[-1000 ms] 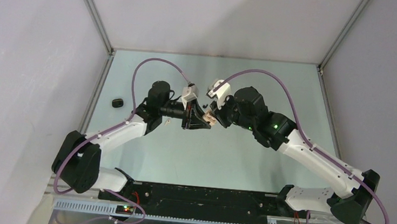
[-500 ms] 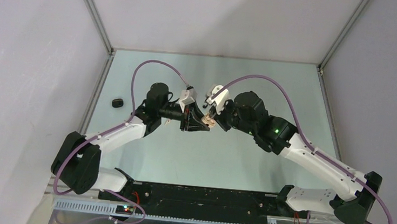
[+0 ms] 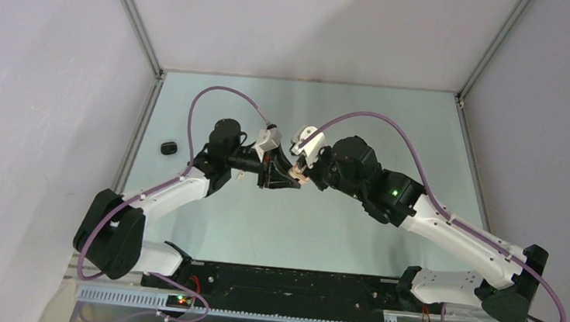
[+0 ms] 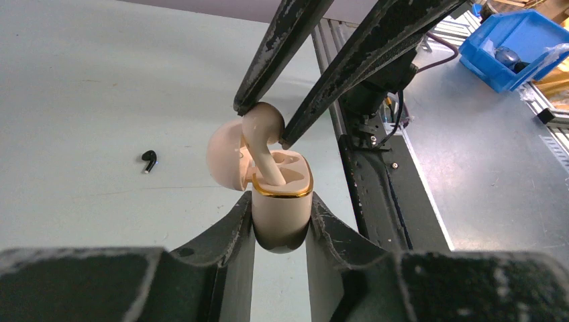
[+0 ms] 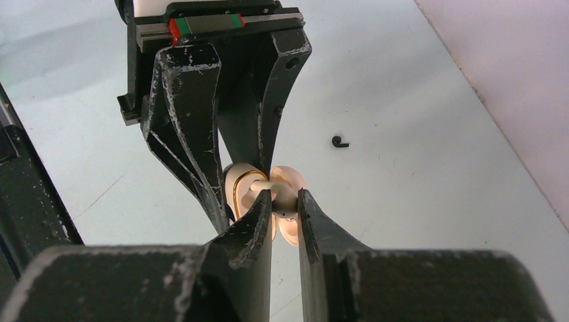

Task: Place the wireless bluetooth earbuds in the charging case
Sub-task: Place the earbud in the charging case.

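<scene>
Left gripper [image 4: 280, 202] clamping cream charging case [image 4: 282, 218], lid hanging open at 10 o'clock. Right gripper [image 4: 262, 125] pinching cream earbud [image 4: 268, 161], stem tip sitting in case's well. Black earbud [image 4: 148, 159] lying on table [image 4: 100, 80] at case's 9 o'clock, well apart.

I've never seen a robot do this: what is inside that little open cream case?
A cream earbud, pinched by the right pincer, dips its stem into the case. Its rim hides the bottom of the wells, so anything deeper cannot be seen.
</scene>
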`<control>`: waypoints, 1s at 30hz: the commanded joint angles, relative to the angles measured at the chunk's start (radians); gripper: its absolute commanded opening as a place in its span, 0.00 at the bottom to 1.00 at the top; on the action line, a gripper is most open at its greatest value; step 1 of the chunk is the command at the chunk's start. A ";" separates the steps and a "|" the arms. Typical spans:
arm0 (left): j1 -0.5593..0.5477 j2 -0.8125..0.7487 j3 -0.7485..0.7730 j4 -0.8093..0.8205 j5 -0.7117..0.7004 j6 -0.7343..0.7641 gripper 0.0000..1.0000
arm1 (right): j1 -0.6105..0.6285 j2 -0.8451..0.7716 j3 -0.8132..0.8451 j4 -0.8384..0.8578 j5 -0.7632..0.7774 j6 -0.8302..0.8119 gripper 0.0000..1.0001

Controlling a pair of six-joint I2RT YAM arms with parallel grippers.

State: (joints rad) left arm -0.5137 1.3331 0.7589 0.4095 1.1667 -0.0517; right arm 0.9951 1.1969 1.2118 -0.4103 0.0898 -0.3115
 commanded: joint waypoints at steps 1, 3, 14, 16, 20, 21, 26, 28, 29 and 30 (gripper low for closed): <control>-0.002 -0.022 -0.007 0.059 0.053 0.012 0.00 | 0.006 0.010 0.010 0.078 0.062 0.044 0.08; -0.001 -0.024 -0.009 0.064 0.054 0.010 0.00 | 0.005 0.014 0.020 0.073 0.061 0.071 0.08; 0.019 -0.034 -0.077 0.323 0.059 -0.156 0.00 | -0.028 0.052 0.081 0.006 -0.040 0.229 0.07; 0.020 -0.034 -0.082 0.331 0.058 -0.161 0.00 | -0.031 0.055 0.089 -0.001 -0.060 0.238 0.06; 0.021 -0.035 -0.079 0.330 0.057 -0.160 0.00 | -0.022 0.059 0.088 -0.008 -0.075 0.217 0.06; 0.021 -0.035 -0.079 0.330 0.056 -0.161 0.00 | -0.019 0.058 0.085 -0.007 -0.083 0.207 0.05; 0.023 -0.031 -0.064 0.290 0.043 -0.158 0.00 | 0.019 0.043 0.042 0.022 -0.029 0.125 0.04; 0.023 -0.027 -0.056 0.266 0.031 -0.155 0.00 | 0.026 0.042 0.036 0.029 -0.009 0.106 0.04; 0.023 -0.021 -0.054 0.260 0.030 -0.155 0.00 | 0.028 0.042 0.035 0.035 0.004 0.094 0.04; 0.023 -0.019 -0.052 0.258 0.028 -0.156 0.00 | 0.031 0.044 0.036 0.037 0.018 0.089 0.04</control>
State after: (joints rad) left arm -0.4854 1.3331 0.6697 0.6403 1.1912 -0.2020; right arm 0.9997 1.2427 1.2564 -0.4332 0.0834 -0.1757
